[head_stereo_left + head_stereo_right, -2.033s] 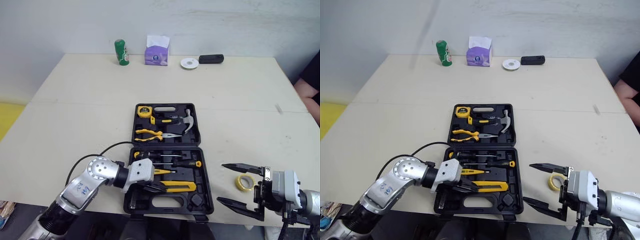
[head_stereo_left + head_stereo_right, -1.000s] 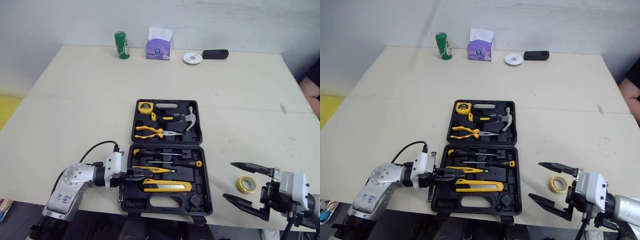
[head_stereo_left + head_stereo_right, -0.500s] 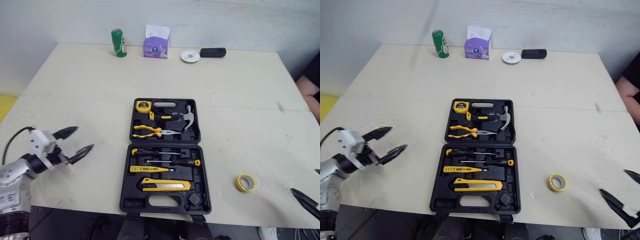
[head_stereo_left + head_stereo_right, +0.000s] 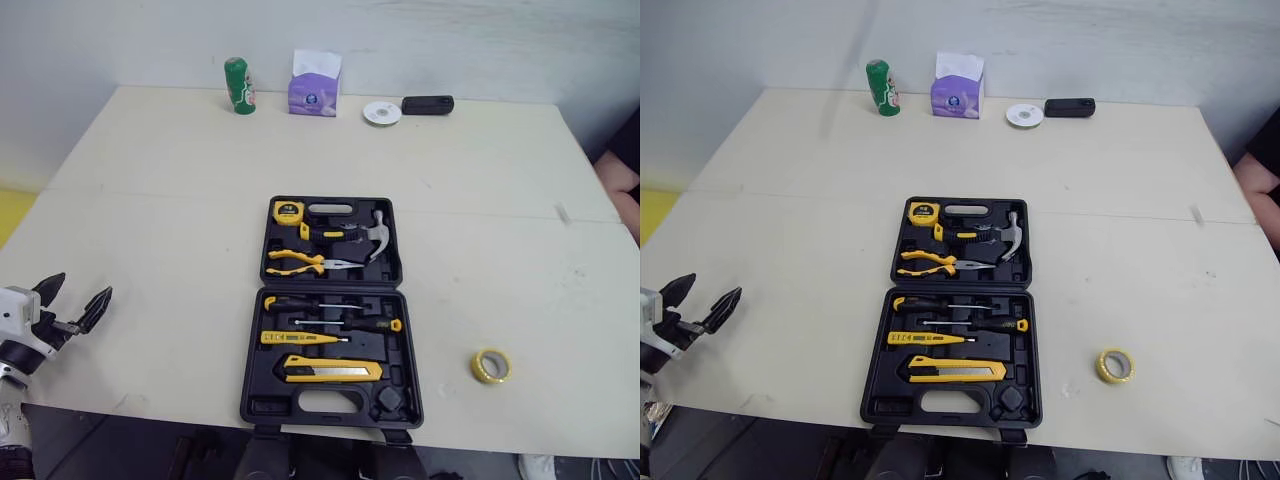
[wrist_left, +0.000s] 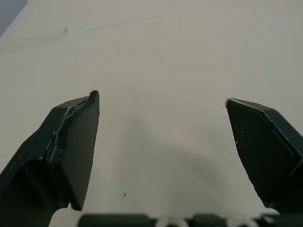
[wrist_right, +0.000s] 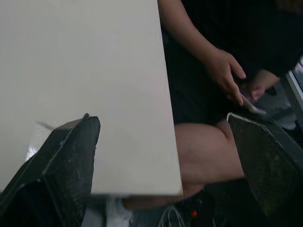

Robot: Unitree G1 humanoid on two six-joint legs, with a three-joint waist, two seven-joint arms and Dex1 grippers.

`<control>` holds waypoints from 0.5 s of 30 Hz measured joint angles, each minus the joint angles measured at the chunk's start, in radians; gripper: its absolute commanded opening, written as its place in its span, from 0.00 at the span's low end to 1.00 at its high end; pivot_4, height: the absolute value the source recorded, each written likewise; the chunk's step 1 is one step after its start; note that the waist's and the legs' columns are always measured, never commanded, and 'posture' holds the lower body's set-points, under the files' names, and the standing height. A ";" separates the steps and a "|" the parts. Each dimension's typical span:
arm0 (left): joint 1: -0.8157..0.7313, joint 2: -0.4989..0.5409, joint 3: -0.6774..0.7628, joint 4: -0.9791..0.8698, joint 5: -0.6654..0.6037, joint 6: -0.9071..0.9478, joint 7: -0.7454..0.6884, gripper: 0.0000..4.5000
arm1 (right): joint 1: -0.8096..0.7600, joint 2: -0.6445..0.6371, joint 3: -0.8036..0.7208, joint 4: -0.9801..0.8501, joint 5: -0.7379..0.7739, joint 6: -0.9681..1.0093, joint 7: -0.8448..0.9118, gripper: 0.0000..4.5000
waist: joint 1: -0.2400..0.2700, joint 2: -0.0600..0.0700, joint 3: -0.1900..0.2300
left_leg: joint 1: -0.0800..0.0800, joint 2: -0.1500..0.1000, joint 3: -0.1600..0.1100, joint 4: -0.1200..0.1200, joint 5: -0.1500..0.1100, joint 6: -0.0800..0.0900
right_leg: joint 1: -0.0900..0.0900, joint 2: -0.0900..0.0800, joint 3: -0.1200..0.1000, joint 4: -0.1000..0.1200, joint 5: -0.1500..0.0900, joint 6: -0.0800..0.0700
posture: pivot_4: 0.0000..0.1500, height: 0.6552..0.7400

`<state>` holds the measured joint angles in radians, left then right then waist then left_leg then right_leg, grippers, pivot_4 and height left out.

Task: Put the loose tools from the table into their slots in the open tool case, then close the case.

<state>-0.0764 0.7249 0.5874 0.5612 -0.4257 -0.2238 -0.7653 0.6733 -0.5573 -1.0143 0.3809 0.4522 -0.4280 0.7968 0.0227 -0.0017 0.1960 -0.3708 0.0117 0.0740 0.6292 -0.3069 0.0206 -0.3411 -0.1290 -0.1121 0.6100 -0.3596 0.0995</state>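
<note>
A pale table [image 4: 170,180] stands against a white wall. Along its far edge are a green can [image 4: 236,85], a tissue box [image 4: 315,82], a white disc [image 4: 380,113] and a black object [image 4: 427,104], all well apart from the work.

The open tool case [image 4: 404,355] lies in the middle, and its near rim reaches almost to the table's front edge. The lid half holds a tape measure [image 4: 288,211], a hammer [image 4: 375,232] and pliers [image 4: 300,262]. The near half holds screwdrivers [image 4: 370,324] and a utility knife [image 4: 330,373]. A yellow tape roll [image 4: 489,365] lies loose on the table to the right of the case, near the front edge.

Two seconds ago the left gripper [image 4: 80,288] was down over the near half of the case at the knife. It has since drawn back to the table's left front corner, farther out than half a second ago. Its fingers are spread wide and hold nothing, and the wrist view shows bare tabletop between them. The right gripper [image 6: 161,117], which flanked the tape roll a second ago, has pulled off to the right. It hangs at the table's right edge, spread wide and empty. Case and tape roll lie where they did.

Beyond that right edge sits a person [image 6: 199,142], whose hand [image 6: 227,71] holds a phone [image 6: 251,104]. A broad bare stretch of table lies between the left gripper and the case, and the ground around the tape roll is likewise bare.
</note>
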 measured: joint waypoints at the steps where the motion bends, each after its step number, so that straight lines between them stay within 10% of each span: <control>1: -0.010 -0.001 -0.005 -0.004 0.000 0.001 0.000 0.99 | 0.000 0.005 0.007 -0.023 0.000 0.013 -0.011 1.00 | -0.002 0.000 0.000 | 0.000 0.000 0.000 0.000 0.000 0.000 | 0.000 0.000 0.001 0.000 0.000 0.000 | 1.00 1.00; 15: -0.112 -0.050 -0.214 -0.363 -0.023 0.129 -0.066 0.99 | -0.016 -0.138 0.104 -0.485 0.070 0.338 -0.001 1.00 | -0.019 0.000 0.000 | 0.000 0.000 0.003 0.001 0.006 -0.003 | -0.001 0.000 0.002 0.003 0.000 0.000 | 1.00 1.00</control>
<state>-0.1881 0.6744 0.3739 0.1982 -0.4490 -0.0951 -0.8314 0.6576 -0.6953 -0.9106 -0.1041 0.5221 -0.0895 0.7955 0.0037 -0.0014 0.1962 -0.3704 0.0116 0.0774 0.6305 -0.3010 0.0179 -0.3420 -0.1286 -0.1097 0.6134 -0.3593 0.1000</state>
